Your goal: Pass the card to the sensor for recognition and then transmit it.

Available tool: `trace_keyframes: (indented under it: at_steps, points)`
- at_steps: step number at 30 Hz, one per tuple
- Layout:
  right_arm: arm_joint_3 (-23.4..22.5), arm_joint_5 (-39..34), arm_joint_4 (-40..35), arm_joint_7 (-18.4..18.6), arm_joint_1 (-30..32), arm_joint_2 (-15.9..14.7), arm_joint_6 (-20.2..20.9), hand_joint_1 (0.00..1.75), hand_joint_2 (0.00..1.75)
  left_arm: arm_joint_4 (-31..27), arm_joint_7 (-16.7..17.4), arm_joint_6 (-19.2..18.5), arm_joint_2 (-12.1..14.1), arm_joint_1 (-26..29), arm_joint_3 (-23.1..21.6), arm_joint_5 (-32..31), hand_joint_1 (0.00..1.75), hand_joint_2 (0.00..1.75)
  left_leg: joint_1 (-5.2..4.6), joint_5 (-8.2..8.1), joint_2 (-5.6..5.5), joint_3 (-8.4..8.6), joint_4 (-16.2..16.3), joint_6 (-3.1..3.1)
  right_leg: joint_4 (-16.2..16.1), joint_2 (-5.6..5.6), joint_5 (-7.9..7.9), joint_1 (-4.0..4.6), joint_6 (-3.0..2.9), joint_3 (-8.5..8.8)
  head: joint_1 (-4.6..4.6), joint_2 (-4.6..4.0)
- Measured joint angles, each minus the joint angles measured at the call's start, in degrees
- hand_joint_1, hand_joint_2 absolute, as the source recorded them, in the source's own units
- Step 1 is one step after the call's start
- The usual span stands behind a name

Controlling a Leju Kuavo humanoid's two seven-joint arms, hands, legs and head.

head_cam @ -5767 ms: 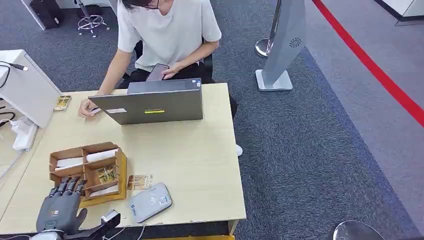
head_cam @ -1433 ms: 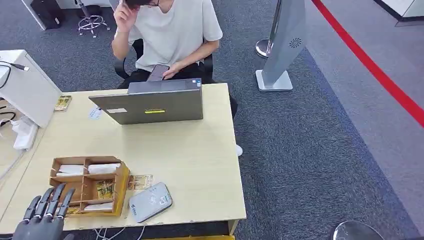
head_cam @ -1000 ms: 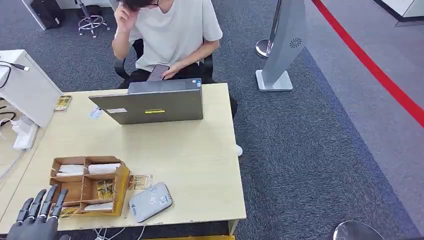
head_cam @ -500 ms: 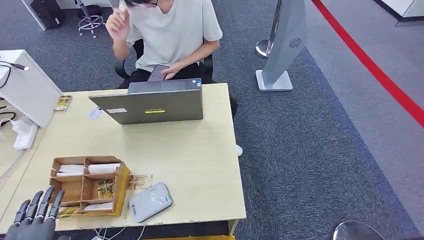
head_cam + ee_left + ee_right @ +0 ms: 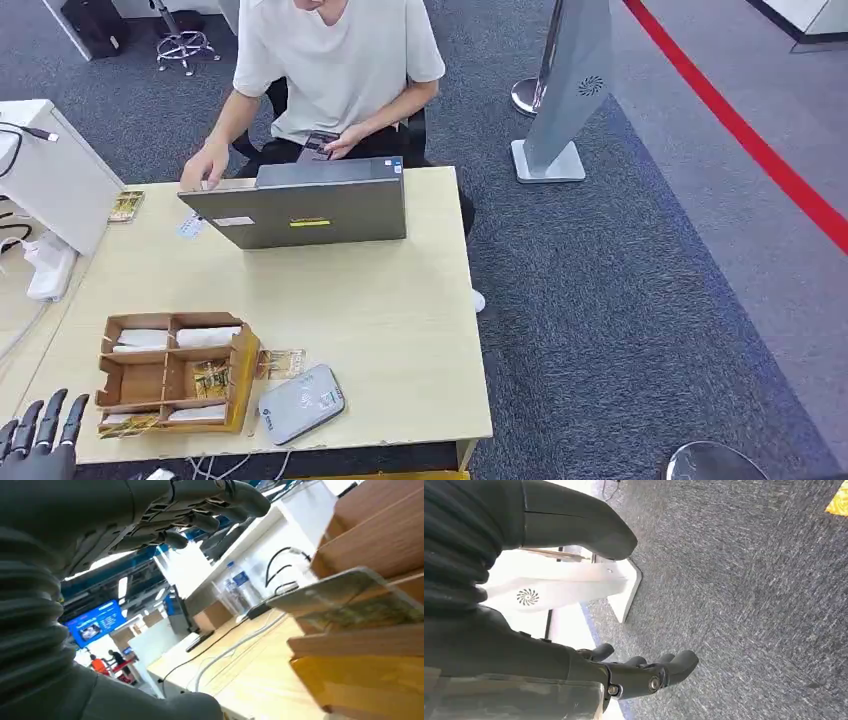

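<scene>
At the lower left corner of the head view the left hand [image 5: 35, 445] rises just off the near edge of the worktop [image 5: 380, 330], fingers [image 5: 50, 415] spread and upright, holding nothing. From there it looks placed for a reach into the wooden organiser [image 5: 172, 372], which sits just to its right in the lower left of the frame. The organiser's open compartments face up, so cards can be lifted out from above; white slips lie in the far cells, patterned cards in the nearer ones. One card [image 5: 125, 424] pokes out over the near left corner of the organiser, the nearest piece to the hand — in the left wrist view the same card [image 5: 350, 600] overhangs the wooden edge, with the hand's fingers [image 5: 200, 520] stretched apart above it and not touching.

Further right, a second patterned card [image 5: 281, 363] lies flat on the worktop, touching the organiser's right wall. Just below and right of it sits the grey sensor [image 5: 301, 403], flat near the front edge — probably kept close so a card needs only a short carry to be read.

Across the upper middle, a laptop [image 5: 300, 205] stands open toward a seated person [image 5: 335, 60], presumably the one to receive the card.

In the right wrist view the right hand [image 5: 644, 672] hangs over grey carpet, fingers loosely apart and holding nothing.
</scene>
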Motion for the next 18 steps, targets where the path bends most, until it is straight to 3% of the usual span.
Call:
trace_keyframes:
  at_steps: [9, 18]
  points:
    - [0.0, 1.0, -0.1, 0.0, -0.1, 0.0, 0.2, 0.00, 1.75, 3.5, -3.4, 1.3, -4.2, -3.2, 4.3, -0.8, 0.00, 1.75, 0.00, 0.00, 0.00, 0.01, 0.0, 0.00, 0.0, -0.01, 0.00, 0.00, 0.00, 0.00, 0.00, 0.00]
    - [0.0, 2.0, -0.1, -0.5, -0.2, 0.0, 0.6, 0.00, 1.75, 6.2, -4.2, 3.5, -6.4, -6.9, 4.2, -1.0, 0.00, 1.75, 0.00, 0.00, 0.00, 0.05, 0.0, 0.00, 0.0, 0.00, 0.01, 0.00, 0.00, -0.01, 0.02, 0.00]
